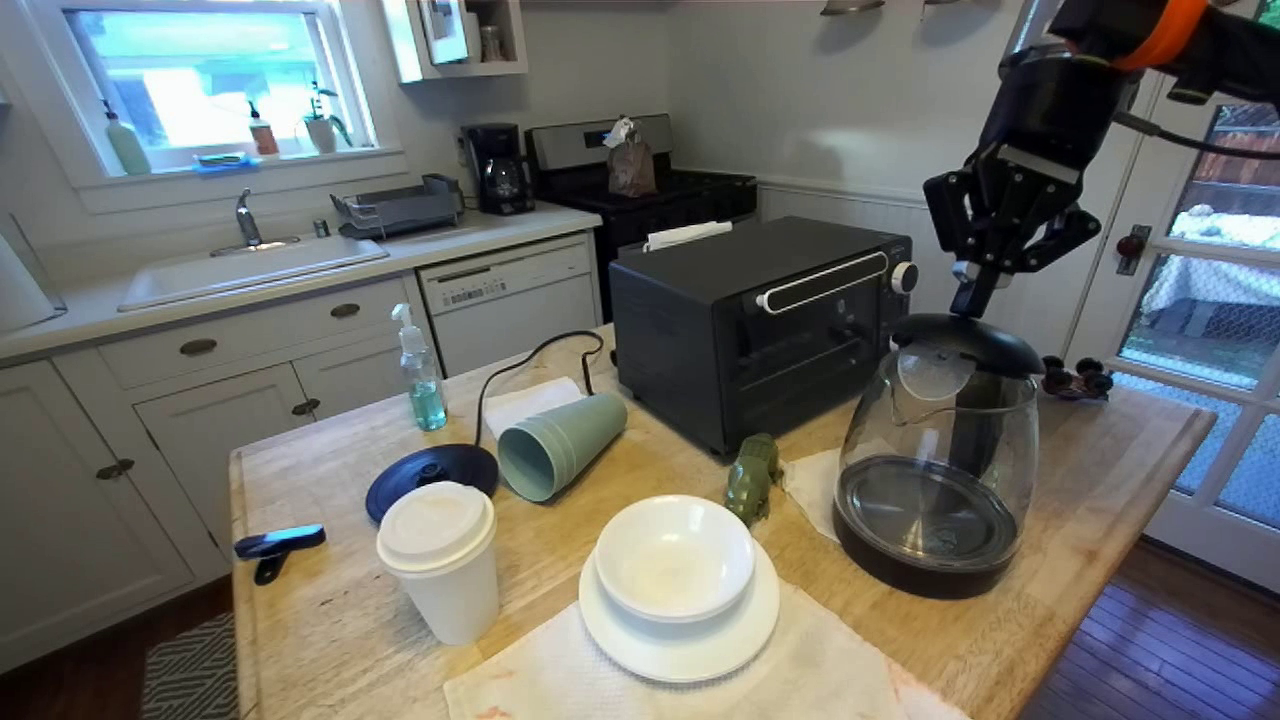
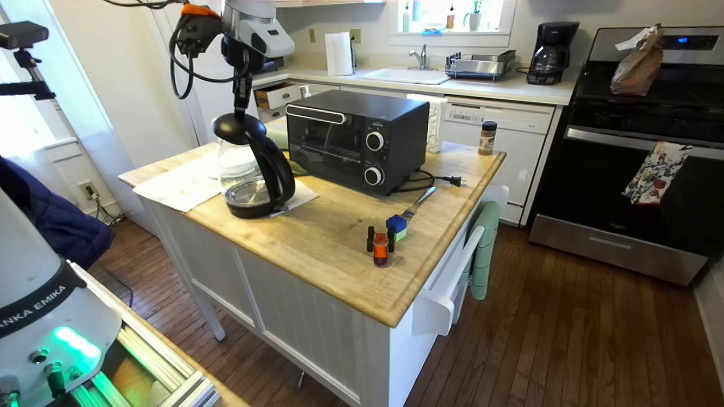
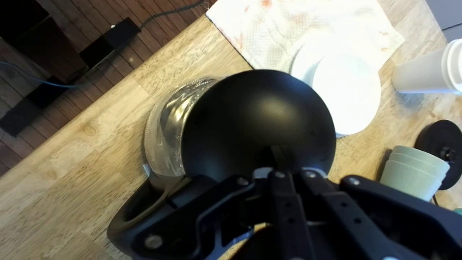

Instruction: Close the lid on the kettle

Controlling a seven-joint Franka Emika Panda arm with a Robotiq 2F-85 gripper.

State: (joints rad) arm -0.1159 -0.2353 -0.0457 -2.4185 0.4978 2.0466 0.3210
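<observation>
The clear glass kettle stands upright on the wooden table, also seen in an exterior view and the wrist view. Its black handle faces away from the white dishes. The domed black lid lies over the kettle's mouth; it also shows in an exterior view and the wrist view. A translucent disc hangs under it. Whether it is fully seated cannot be told. My gripper is above the lid, fingers together, tips touching its top; they also show in the wrist view.
A black toaster oven stands close beside the kettle. A white bowl on a plate, a green toy, a green cup and a white lidded cup share the table. The table edge is near the kettle.
</observation>
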